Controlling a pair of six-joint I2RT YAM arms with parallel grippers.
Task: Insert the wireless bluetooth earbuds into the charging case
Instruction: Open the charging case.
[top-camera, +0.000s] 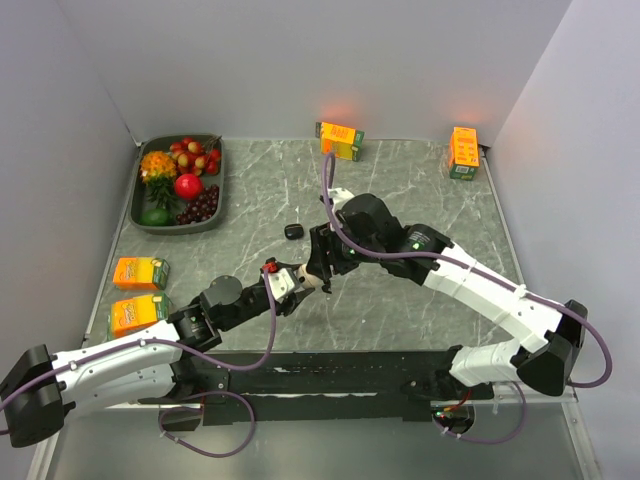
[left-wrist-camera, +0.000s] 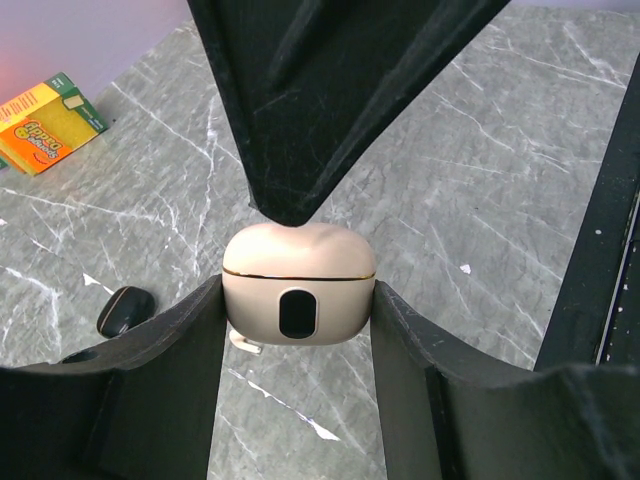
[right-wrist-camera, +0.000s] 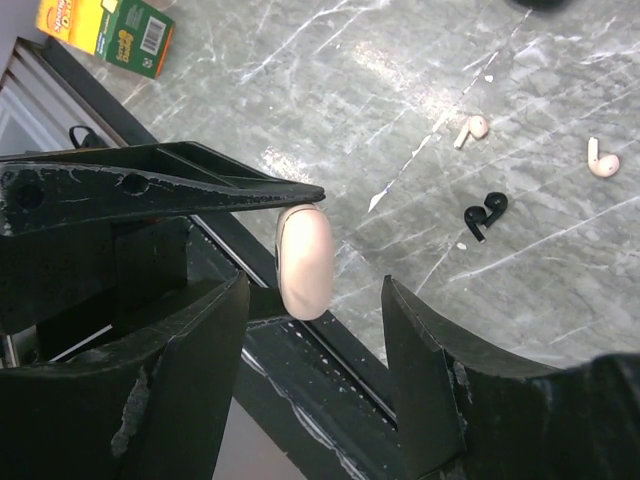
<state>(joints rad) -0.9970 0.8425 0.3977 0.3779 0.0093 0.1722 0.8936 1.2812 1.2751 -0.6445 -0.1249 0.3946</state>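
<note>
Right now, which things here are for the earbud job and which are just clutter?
Job in hand:
- beige charging case, held in the left gripper
- two whitish earbuds
- two black earbuds

Lying about:
- four orange juice cartons
- tray of fruit
- small black oval object

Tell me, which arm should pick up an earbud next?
Right. The right gripper is open around the case, with a white earbud on the table ahead. The left gripper is busy clamping the case.
</note>
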